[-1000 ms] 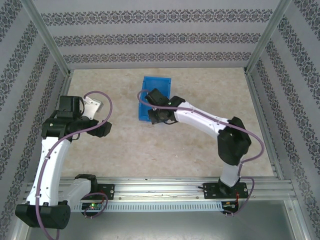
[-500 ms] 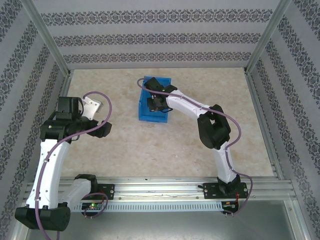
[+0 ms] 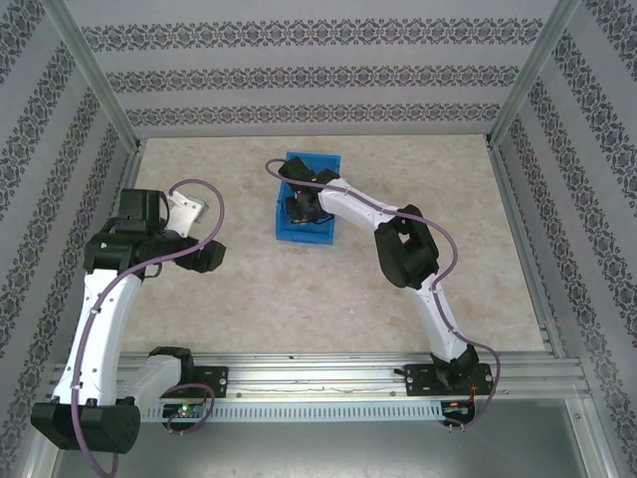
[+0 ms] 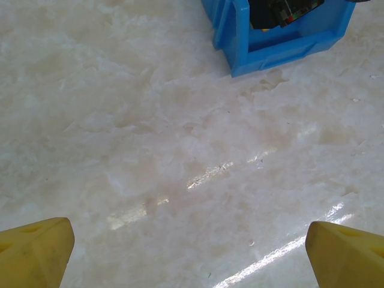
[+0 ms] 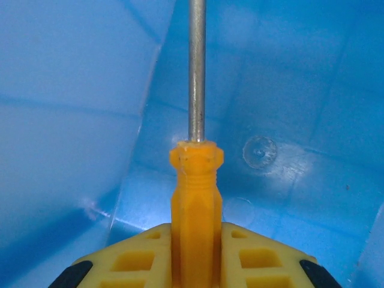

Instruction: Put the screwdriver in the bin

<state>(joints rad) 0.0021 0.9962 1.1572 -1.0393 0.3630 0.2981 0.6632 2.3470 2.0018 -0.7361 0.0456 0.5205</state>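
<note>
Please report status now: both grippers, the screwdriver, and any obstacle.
Left gripper open, empty, above the table. Right gripper shut on screwdriver, held inside the bin. Nothing in the way.

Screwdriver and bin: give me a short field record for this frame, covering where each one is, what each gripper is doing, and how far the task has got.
screwdriver: orange handle clamped between the fingers, shaft pointing away into the bin
bin: blue, far middle of the table, upright
right gripper: shut on the screwdriver, reaching into the bin
left gripper: open, holding nothing, over bare table to the left of the bin
task state: screwdriver inside the bin walls, not yet released
</note>
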